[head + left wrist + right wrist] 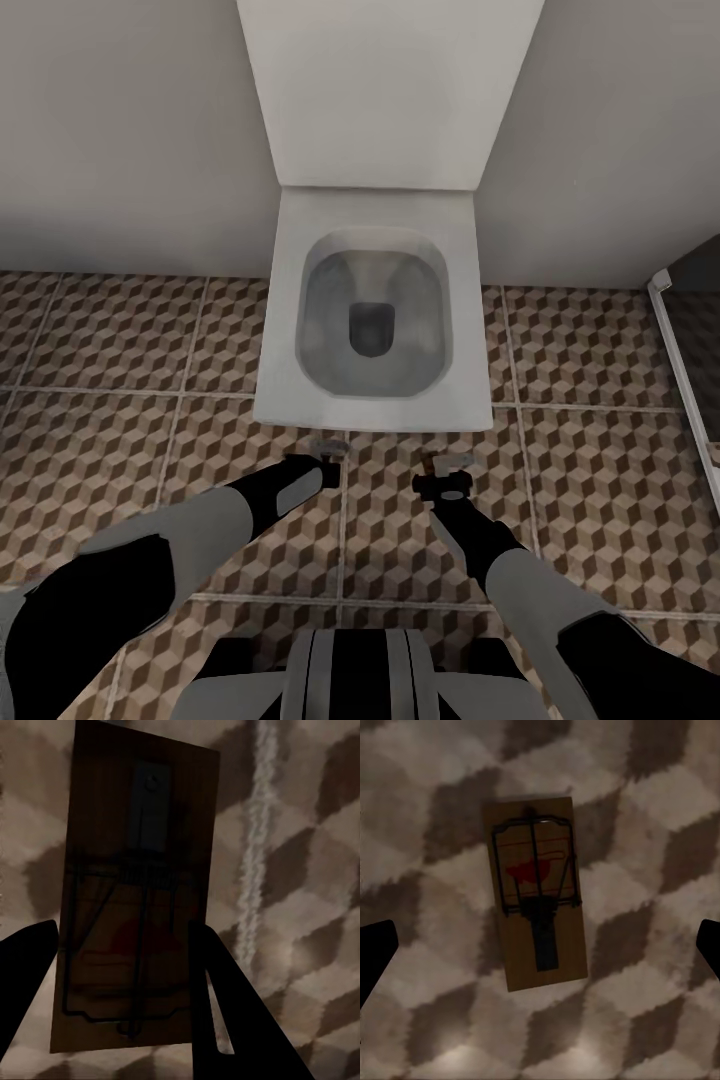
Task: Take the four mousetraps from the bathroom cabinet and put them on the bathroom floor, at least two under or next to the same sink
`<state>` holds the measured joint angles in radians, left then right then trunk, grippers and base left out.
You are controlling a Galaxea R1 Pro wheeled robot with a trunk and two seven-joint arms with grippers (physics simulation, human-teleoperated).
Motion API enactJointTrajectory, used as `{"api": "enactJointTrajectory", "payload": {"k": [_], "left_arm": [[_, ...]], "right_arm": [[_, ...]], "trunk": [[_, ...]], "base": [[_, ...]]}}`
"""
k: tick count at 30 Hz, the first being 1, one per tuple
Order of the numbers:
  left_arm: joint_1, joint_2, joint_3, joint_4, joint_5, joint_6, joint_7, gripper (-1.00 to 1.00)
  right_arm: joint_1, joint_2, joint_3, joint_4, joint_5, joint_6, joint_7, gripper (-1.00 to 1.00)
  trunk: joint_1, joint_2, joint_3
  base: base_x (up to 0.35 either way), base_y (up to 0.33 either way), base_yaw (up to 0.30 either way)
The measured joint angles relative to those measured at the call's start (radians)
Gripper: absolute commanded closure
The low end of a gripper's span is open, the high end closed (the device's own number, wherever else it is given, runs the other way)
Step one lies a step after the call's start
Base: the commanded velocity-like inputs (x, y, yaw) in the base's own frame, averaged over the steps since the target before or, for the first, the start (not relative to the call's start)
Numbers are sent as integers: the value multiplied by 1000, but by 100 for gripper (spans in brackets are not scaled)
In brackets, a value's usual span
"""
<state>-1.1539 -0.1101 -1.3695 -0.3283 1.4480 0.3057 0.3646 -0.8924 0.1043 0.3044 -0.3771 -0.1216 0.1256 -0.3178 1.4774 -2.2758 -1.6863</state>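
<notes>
i am looking down at a white toilet (375,320) with its lid up against the wall. it sits at 12 o'clock from me. the floor (120,350) has brown and beige cube tiles with pale lines between them.

both my arms reach out low toward the front of the toilet. my left claw (330,450) is at about 11 o'clock, just by the toilet's front edge. my right claw (447,470) is at about 1 o'clock, close to the same edge.

in my left wrist view, a trap (135,907) sits between my two dark fingers (225,1012). it is a brown wood slab with dark wire and a grey metal tab. the fingers are tight at its sides, so my left claw is holding this trap. the tiles are behind it, with a pale line running by.

in my right wrist view, a second trap (537,894) lies flat on the tiles. it has a dark wire frame and a red mark on the wood. my right fingers (375,952) are far out on each side and do not touch it. my right claw is wide.
</notes>
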Motion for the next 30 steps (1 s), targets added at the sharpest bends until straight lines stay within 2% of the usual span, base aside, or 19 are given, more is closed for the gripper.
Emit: {"api": "enactJointTrajectory", "payload": {"k": [8, 28, 29, 30], "left_arm": [[0, -13, 2, 14, 0, 7, 6, 100], [0, -15, 2, 14, 0, 7, 7, 100], [0, -15, 3, 14, 1, 7, 7, -100], [0, -15, 2, 14, 0, 7, 8, -100]], "right_arm": [[0, 1, 1, 0, 0, 0, 0, -100], [0, 1, 1, 0, 0, -1, 0, -100], [0, 1, 1, 0, 0, -1, 0, -100], [0, 1, 1, 0, 0, -1, 0, -100]], "trunk": [[0, 0, 0], [0, 0, 0], [0, 0, 0], [0, 0, 0]], "base": [[0, 0, 0], [0, 0, 0], [0, 0, 0], [0, 0, 0]]}}
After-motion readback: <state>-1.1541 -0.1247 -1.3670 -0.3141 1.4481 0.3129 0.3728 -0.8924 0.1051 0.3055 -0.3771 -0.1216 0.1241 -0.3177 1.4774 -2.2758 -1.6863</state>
